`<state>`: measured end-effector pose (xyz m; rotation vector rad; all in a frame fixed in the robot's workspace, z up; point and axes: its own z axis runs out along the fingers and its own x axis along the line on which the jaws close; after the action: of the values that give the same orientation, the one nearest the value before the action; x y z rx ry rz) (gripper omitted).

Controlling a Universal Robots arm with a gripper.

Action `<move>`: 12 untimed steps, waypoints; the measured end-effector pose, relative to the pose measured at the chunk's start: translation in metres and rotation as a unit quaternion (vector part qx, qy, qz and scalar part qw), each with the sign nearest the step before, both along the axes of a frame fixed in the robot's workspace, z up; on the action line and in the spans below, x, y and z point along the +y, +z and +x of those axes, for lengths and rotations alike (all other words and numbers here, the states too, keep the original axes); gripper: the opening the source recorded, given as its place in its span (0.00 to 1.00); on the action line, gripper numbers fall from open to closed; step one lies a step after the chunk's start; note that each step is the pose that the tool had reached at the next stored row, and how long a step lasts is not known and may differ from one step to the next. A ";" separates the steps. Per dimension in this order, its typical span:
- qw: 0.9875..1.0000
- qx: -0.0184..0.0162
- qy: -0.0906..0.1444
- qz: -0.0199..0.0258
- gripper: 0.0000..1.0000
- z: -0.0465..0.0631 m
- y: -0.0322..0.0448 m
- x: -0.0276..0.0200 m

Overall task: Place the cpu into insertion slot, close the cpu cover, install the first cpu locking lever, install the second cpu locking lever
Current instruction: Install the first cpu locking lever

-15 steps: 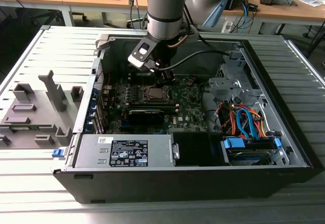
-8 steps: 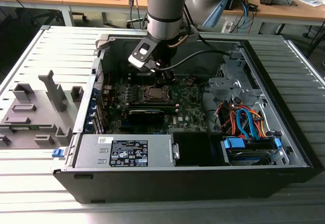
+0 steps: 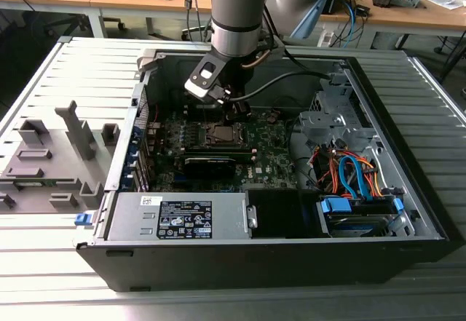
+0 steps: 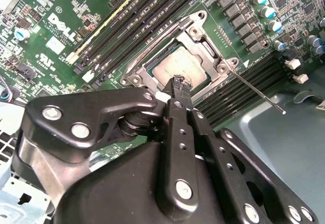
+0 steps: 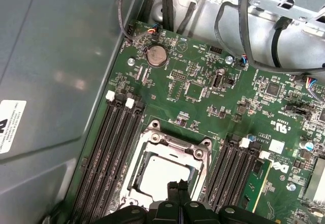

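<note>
Cpu [image 5: 161, 176]: thin, light, rigid chip; fragile, take by edges only. Seated in insertion slot [image 5: 147, 158] just below gripper [image 5: 178, 186], whose fingers are pressed together, empty. Cpu cover [image 5: 175, 141] lies around it.

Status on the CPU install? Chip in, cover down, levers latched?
Done: the cpu sits in the insertion slot and the cpu cover lies closed over it. In hand: the pincer, shut, hangs at the cover's edge. Left: one locking lever sticks out free in the second wrist view, not latched; the other lever I cannot tell.
</note>
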<state>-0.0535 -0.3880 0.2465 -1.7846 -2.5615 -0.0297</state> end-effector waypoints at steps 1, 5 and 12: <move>1.000 0.000 0.001 0.000 0.11 0.000 0.0000 0.0000; 1.000 0.000 0.004 0.000 0.11 0.000 0.0000 0.0000; 1.000 0.000 0.013 0.000 0.11 0.000 0.0000 0.0000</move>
<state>-0.0535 -0.3881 0.2465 -1.7505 -2.5846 -0.0293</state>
